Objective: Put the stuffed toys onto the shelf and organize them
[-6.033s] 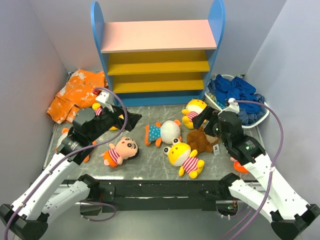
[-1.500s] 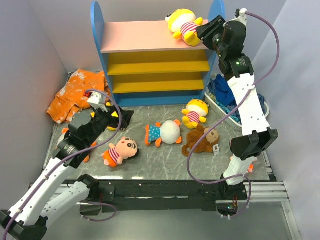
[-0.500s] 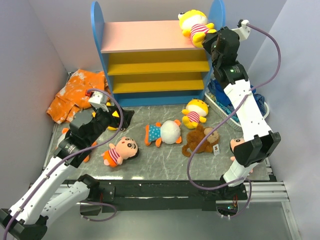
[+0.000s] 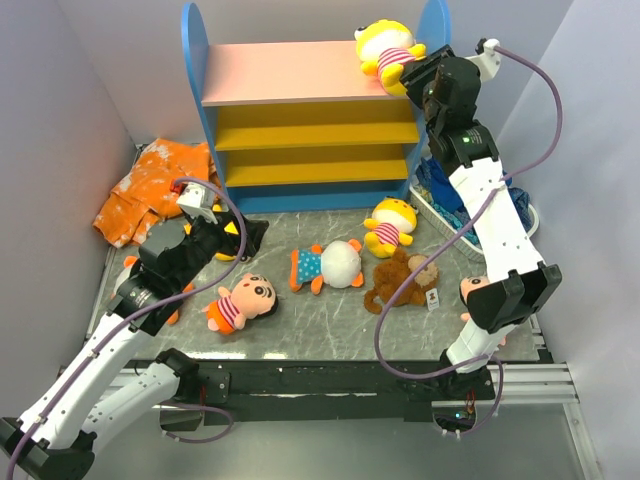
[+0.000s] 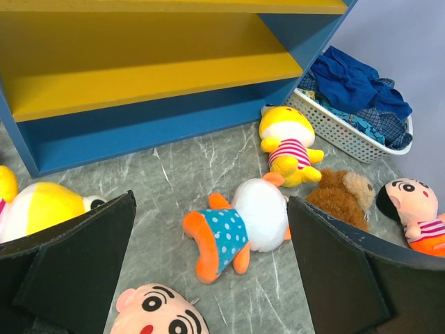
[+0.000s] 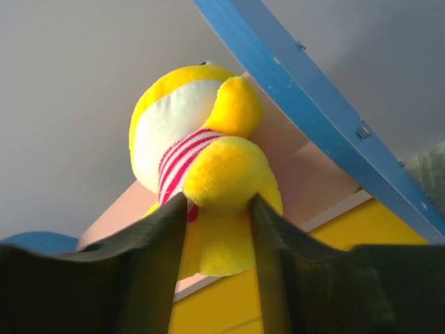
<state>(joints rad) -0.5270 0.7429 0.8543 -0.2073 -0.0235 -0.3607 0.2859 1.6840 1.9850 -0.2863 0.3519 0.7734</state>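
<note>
The right gripper (image 4: 413, 72) is releasing the lower body of the yellow striped toy (image 4: 385, 45). The toy is sitting just ahead of the fingers on the pink top board (image 4: 290, 72) of the shelf (image 4: 197, 90), close beside the blue side panel (image 4: 436, 30).

Risk: the toy is resting near the board's front edge. If plush is snagging a finger at release, the toy is likely to tip off.

The left gripper (image 4: 240, 233) is hanging spread wide and empty, with the dotted-shirt toy (image 5: 240, 226) lying ahead of it.

The grey marbled table (image 4: 300, 325) carries the shelf (image 4: 315, 125) at its far edge, an orange cloth (image 4: 150, 185) far-left, a basket (image 5: 348, 136) far-right, and mid-surface a yellow toy (image 4: 388, 224), dotted-shirt toy (image 4: 328, 265), brown monkey (image 4: 405, 280) and striped-shirt doll (image 4: 240, 302).
</note>
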